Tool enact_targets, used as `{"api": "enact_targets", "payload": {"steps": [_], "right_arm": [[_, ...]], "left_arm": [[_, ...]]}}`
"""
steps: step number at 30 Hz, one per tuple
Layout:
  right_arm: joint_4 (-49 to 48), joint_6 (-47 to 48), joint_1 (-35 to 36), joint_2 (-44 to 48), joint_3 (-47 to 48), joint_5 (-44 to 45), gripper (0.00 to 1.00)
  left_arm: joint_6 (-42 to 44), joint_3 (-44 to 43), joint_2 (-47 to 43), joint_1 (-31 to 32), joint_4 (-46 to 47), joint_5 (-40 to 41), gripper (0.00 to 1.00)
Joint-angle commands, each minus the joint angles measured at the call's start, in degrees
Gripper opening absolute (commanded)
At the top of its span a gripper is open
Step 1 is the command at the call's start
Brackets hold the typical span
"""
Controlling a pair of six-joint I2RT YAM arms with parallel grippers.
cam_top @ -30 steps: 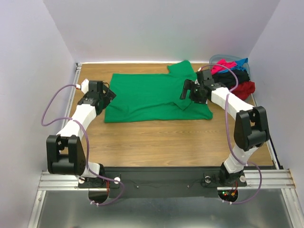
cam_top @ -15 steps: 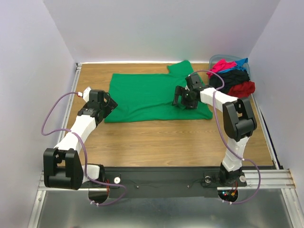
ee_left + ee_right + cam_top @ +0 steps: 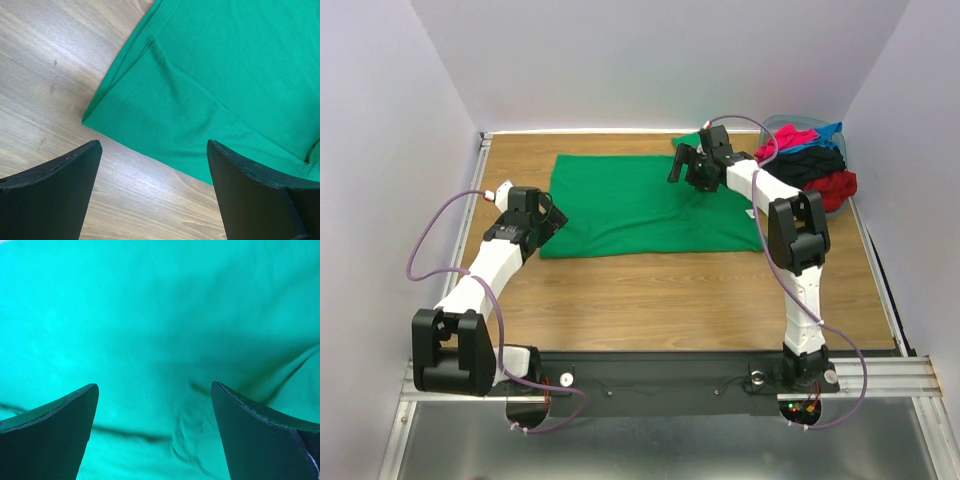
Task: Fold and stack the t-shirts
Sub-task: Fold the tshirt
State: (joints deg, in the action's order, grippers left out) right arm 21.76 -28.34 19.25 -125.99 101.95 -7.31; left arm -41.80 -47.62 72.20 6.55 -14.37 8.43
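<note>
A bright green t-shirt (image 3: 630, 205) lies spread flat across the middle of the wooden table. My left gripper (image 3: 548, 215) is open and empty, low over the table beside the shirt's near left corner (image 3: 95, 116). My right gripper (image 3: 682, 163) is open and empty above the shirt's far right part; green cloth (image 3: 150, 340) fills the right wrist view. More t-shirts, pink-red (image 3: 790, 138), blue (image 3: 830, 132), black (image 3: 810, 162) and red (image 3: 832, 186), lie heaped in a bin at the back right.
The grey-blue plastic bin (image 3: 775, 124) stands in the back right corner against the wall. White walls close the table at the back and both sides. Bare wood (image 3: 650, 300) lies between the shirt and the arm bases.
My right gripper has moved from the shirt's right middle toward the back, near the far sleeve, and the folded flap there now lies flat. My left gripper has moved slightly toward the front along the shirt's left edge.
</note>
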Motion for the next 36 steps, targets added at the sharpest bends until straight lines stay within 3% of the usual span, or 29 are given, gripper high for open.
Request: {"api": "enact_targets", "payload": {"steps": [1, 4, 13, 20, 25, 29, 36], "right_arm": [[-2.2, 2.8, 0.4, -0.5, 6.6, 1.5, 1.00], [-2.3, 5.7, 0.4, 4.3, 4.0, 3.0, 1.00], [-2.4, 2.9, 0.4, 23.7, -25.4, 14.0, 1.00], [-2.3, 1.7, 0.4, 21.1, -31.2, 18.2, 1.00], [-2.4, 0.7, 0.4, 20.4, -35.7, 17.0, 1.00], [-2.5, -2.4, 0.6, 25.8, -43.7, 16.5, 1.00], [-2.6, -8.6, 1.9, 42.5, -61.2, 15.2, 1.00]], "left_arm": [[2.1, -3.2, -0.3, -0.1, 0.0, 0.6, 0.98], [2.2, -3.0, -0.7, 0.0, 0.4, 0.0, 0.98], [2.7, -5.6, 6.3, 4.1, 6.8, -5.4, 0.99], [4.3, -10.9, 21.2, 4.9, 9.7, -12.6, 0.98], [2.7, -8.2, 27.2, 4.9, 11.6, -13.5, 0.98], [1.1, -3.2, 24.8, 5.3, 10.5, -13.4, 0.98], [-6.3, 10.1, 14.9, 7.1, 4.5, -4.5, 0.98]]}}
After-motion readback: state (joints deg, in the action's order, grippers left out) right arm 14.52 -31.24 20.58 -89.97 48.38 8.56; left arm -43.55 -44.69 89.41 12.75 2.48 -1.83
